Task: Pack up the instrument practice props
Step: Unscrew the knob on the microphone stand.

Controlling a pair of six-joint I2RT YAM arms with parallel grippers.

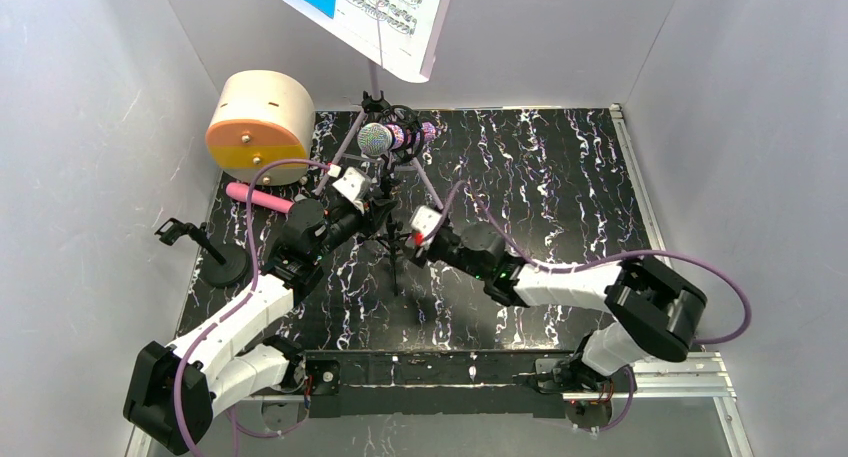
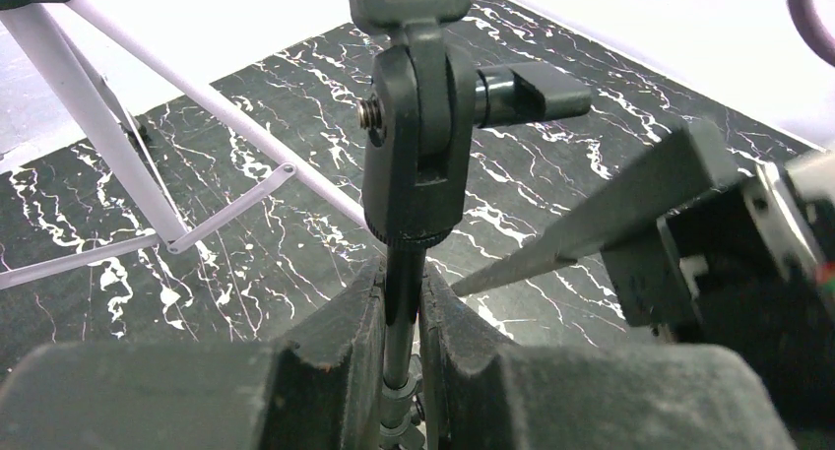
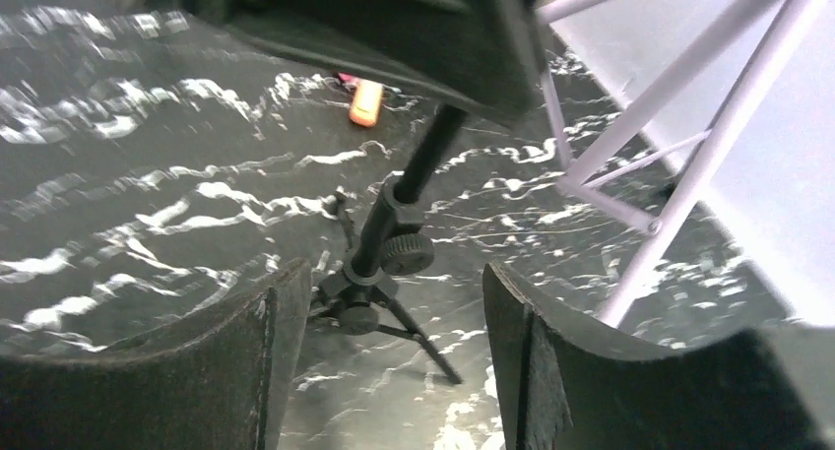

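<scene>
Left gripper point(image 2: 401, 281) clamped on black mic tripod pole point(image 2: 404, 258), just under swivel mount point(image 2: 418, 135). Right gripper point(image 3: 392, 278) has jaws apart, holding nothing; tripod hub point(image 3: 359, 297) sits ahead between its fingers, no contact visible. Silver-mesh mic point(image 1: 376, 138) sits above left gripper. Lilac music stand legs point(image 3: 679, 164) are behind right gripper. Pink microphone point(image 1: 258, 197) lies on table, left of left gripper.

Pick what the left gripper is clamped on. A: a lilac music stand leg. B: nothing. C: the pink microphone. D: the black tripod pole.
D: in the left wrist view the left gripper pinches the black tripod pole just below the black mount.
</scene>
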